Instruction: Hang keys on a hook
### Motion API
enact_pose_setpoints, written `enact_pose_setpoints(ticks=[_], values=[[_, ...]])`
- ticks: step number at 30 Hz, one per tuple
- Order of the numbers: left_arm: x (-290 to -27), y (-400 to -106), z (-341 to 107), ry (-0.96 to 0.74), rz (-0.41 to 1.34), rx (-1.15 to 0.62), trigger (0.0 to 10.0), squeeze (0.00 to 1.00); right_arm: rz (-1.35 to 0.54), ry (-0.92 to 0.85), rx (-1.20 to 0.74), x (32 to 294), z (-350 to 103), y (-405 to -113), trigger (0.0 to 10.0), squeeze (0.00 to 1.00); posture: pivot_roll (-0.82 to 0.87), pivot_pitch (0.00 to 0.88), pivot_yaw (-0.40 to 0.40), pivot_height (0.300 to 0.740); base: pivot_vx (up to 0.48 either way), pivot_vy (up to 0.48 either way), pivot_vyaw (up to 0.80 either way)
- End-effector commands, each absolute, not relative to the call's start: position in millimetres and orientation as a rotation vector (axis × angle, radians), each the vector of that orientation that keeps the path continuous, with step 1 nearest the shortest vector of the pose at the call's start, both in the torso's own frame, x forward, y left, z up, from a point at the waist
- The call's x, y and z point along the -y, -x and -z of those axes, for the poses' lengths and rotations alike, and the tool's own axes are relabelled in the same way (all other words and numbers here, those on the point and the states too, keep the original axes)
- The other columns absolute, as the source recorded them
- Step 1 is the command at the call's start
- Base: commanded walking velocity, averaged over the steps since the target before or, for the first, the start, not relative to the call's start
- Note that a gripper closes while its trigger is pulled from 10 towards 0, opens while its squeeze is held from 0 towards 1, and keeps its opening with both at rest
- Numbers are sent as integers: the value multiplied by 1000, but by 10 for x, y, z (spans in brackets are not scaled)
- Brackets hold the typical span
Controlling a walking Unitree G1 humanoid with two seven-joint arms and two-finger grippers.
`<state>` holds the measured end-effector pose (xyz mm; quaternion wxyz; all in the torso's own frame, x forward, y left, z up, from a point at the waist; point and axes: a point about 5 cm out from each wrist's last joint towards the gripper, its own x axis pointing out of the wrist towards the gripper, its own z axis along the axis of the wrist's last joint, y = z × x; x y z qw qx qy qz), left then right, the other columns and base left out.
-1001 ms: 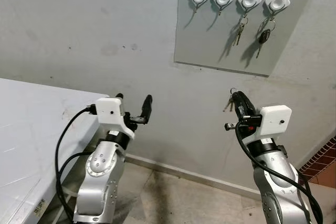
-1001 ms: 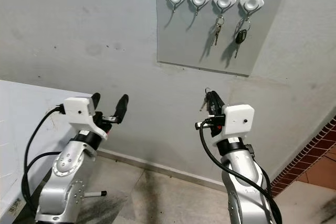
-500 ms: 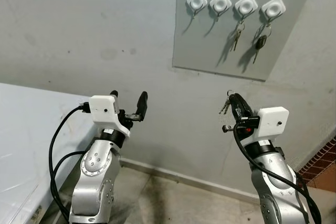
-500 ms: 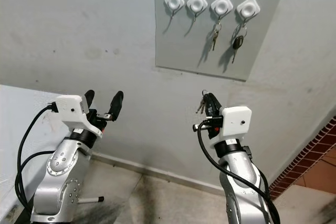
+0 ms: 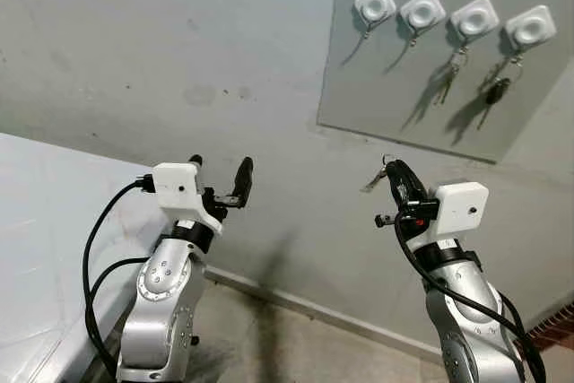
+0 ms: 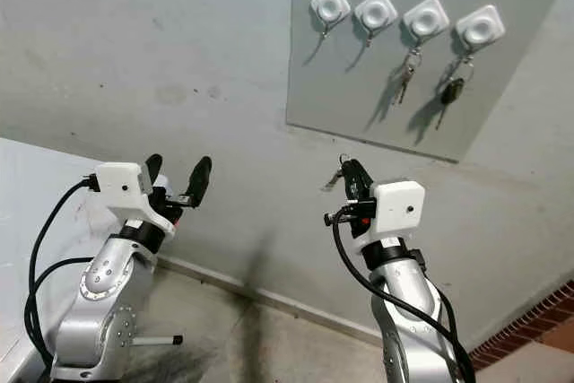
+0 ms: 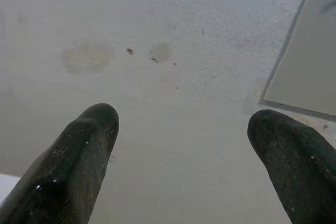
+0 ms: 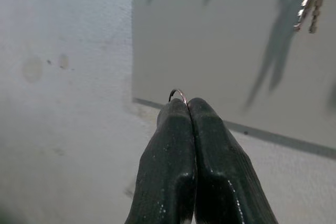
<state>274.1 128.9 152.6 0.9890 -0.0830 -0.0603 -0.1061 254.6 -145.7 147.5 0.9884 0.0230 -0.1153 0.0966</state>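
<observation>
Grey wall ahead, panel (image 5: 430, 87) of four hooks up and beyond the right gripper (image 5: 392, 172), jaws pressed on the keys (image 5: 377, 178), ring (image 8: 179, 94) poking past the tips. Two leftmost hooks (image 5: 375, 4) bare (nearest). Left gripper (image 5: 220, 177) spread, idle.

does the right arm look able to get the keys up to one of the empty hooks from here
Probably yes. The right end effector holds the keys below the board, with open wall between it and the two empty hooks, though they sit well above it.

Grey wall panel (image 5: 395, 87); four white hooks (image 5: 375, 3); two hold keys (image 5: 447, 85).
</observation>
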Motion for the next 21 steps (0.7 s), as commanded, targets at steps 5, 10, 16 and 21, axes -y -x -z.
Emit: enact_pose_setpoints(ticks=[5, 10, 16, 21], values=[[-1273, -2725, -1555, 164, 222, 126, 10000, 0, -202, -46, 249, 1453, -1531, -2543, 10000, 0, -47, 0, -28, 740, 375, 0, 0], [-1268, -2721, -1555, 166, 222, 126, 10000, 0, -205, -44, 248, 1449, -1534, -2549, 10000, 0, -46, 0, -30, 740, 374, 0, 0], [-1234, -2715, -1551, 151, 228, 122, 10000, 0, -210, -44, 245, 1443, -1533, -2558, 10000, 0, -44, 0, -33, 740, 123, 0, 0], [-1092, -2714, -1583, 90, 323, 134, 10000, 0, -244, -43, 243, 1397, -1548, -2600, 10000, 0, -42, 0, -38, 740, 0, 0, 0]])
